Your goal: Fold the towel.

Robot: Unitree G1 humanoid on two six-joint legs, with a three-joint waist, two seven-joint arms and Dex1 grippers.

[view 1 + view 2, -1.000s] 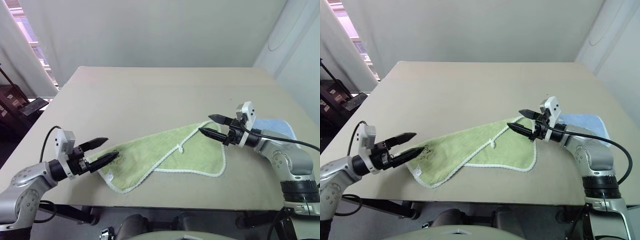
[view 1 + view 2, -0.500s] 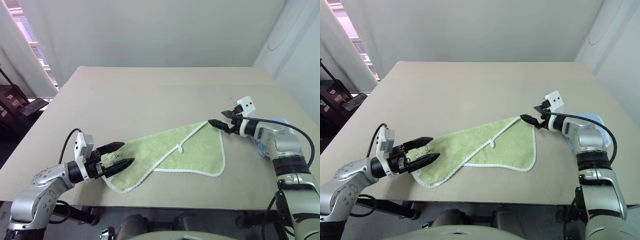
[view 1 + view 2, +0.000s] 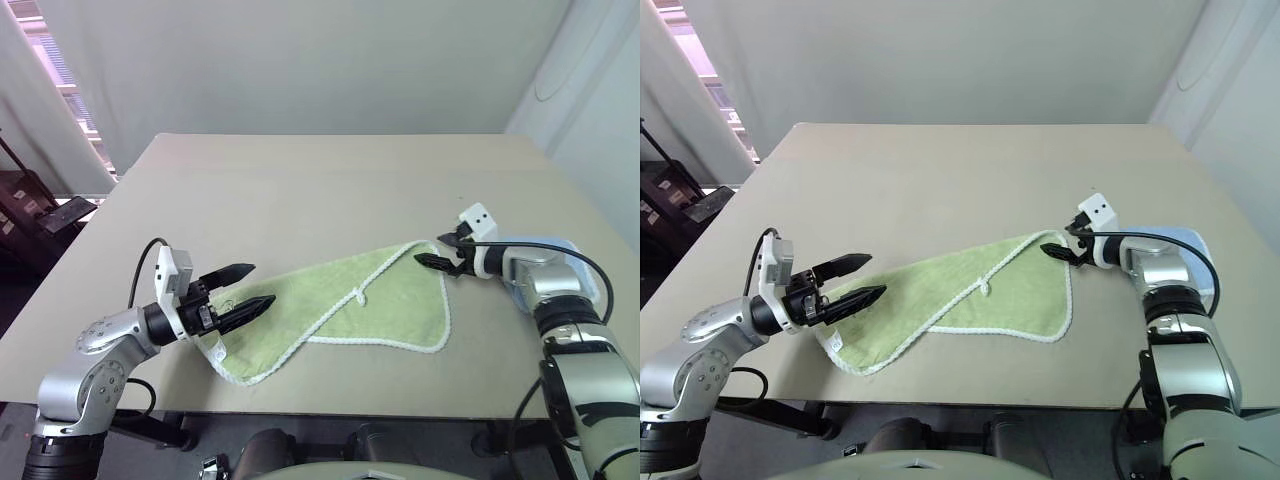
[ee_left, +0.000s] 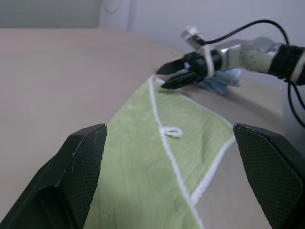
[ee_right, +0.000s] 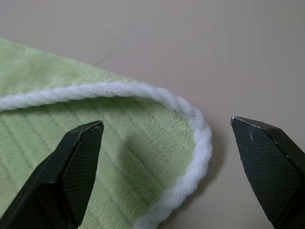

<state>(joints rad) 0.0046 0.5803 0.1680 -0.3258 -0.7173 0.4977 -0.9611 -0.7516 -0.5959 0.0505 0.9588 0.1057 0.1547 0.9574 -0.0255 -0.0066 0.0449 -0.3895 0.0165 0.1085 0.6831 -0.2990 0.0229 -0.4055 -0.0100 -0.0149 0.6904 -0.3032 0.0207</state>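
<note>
Towel of light green terry cloth (image 3: pixel 340 305) with white edging lies limp at lower centre of the beige bench (image 3: pixel 300 190); both end effectors, left (image 3: pixel 245 290) and right (image 3: pixel 432 252), gape at opposite corners, likely best pinch spots.

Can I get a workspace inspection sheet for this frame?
Surface: beige table, bare around the cloths.
Job's things: green towel lies flat, already folded over on a diagonal, white edging and small loop on top.
Clutter: blue towel at the right edge, partly behind the right arm.
Grippers: left gripper open, over the towel's near left corner; right gripper open, at the far right corner, nothing held.
Cables: black cable looping along the right arm; another at the left wrist.
Surroundings: pale walls; dark furniture off the left edge.
</note>
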